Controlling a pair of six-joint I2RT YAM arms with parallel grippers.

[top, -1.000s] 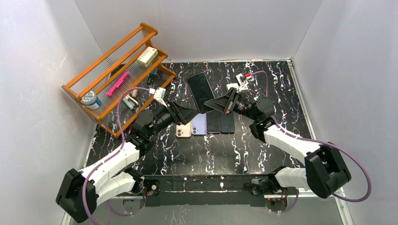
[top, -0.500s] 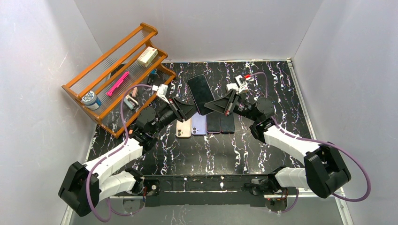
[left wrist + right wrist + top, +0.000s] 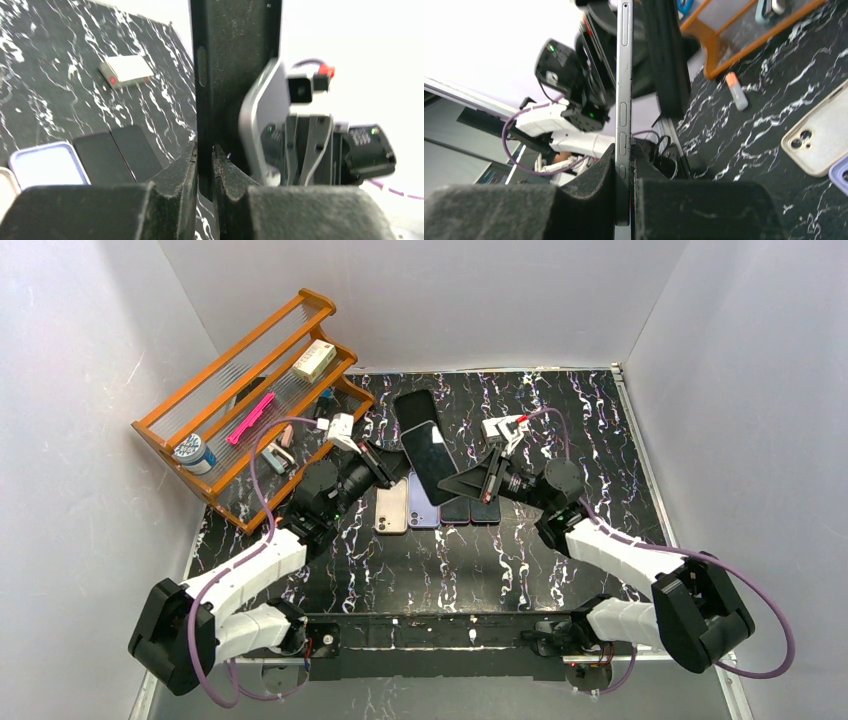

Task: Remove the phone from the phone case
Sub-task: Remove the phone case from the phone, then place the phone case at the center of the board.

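The phone [image 3: 430,462], grey-edged with a dark screen, hangs tilted above the table with my right gripper [image 3: 447,483] shut on its lower edge. In the right wrist view the phone [image 3: 624,95] stands edge-on between the right gripper's [image 3: 624,155] pads. The black phone case [image 3: 413,406] has come fully off the phone. My left gripper [image 3: 392,462] is shut on the case's wall. In the left wrist view the case [image 3: 235,70] rises from the left gripper [image 3: 205,152], with the phone's grey edge [image 3: 260,125] just right of it.
Several other phones [image 3: 424,508] lie in a row on the black marbled table [image 3: 560,420] below the held pair. A wooden rack [image 3: 250,390] with small items stands at the far left. A small white box [image 3: 125,70] and an orange-capped stick [image 3: 735,92] lie on the table.
My left gripper has shut on the case's edge and moved slightly farther away. The case has come fully off the phone, and the right gripper has moved the phone slightly nearer.
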